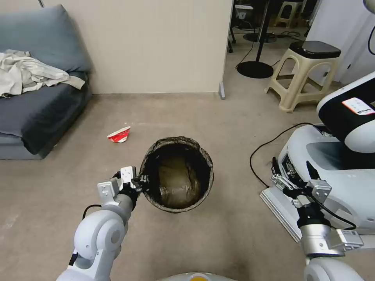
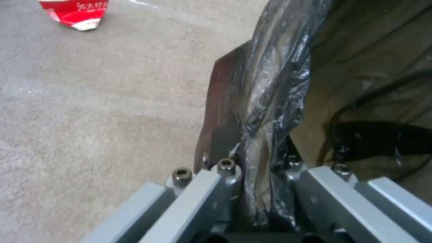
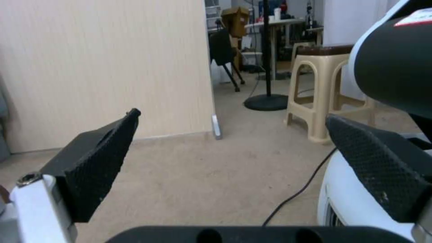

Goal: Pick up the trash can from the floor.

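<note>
Black bag rim of the trash can [image 1: 177, 173] — mid-frame — sits clamped in the left end effector [image 1: 141, 182]; right end effector [image 1: 291, 177] hangs apart, lower right.

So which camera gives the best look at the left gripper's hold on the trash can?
The left wrist view: the left gripper is shut on the bag-covered rim of the trash can. The head view shows the whole can with the gripper at its rim, small. The right wrist view faces elsewhere.
</note>
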{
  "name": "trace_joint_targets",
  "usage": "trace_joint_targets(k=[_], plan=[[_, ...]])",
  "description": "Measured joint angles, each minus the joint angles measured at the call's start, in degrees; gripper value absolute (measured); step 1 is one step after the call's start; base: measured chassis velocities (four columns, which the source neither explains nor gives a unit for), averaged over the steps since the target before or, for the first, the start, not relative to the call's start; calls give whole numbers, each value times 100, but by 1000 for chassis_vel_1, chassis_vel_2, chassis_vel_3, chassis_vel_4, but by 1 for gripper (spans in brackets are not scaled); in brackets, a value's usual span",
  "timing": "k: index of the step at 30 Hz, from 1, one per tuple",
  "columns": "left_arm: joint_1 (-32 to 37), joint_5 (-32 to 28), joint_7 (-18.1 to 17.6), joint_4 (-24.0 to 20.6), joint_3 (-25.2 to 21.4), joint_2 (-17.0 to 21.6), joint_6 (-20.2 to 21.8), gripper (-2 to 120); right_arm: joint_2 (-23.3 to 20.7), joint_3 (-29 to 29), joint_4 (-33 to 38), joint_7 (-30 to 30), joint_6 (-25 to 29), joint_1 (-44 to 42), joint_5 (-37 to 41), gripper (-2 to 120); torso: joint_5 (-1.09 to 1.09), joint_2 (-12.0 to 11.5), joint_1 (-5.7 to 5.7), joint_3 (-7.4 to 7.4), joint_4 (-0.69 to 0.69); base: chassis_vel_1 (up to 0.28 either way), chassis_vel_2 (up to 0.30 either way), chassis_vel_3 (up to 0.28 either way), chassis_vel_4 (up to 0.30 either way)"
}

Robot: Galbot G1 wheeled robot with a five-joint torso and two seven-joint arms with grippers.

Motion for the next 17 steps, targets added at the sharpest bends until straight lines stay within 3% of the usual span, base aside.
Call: trace_joint_targets(k=[17], plan=[[18, 14, 14, -57, -5, 58, -2, 1, -3, 15, 85, 3, -10, -44, 1, 100, 0, 0, 0, 0, 0, 0, 0, 0, 0]])
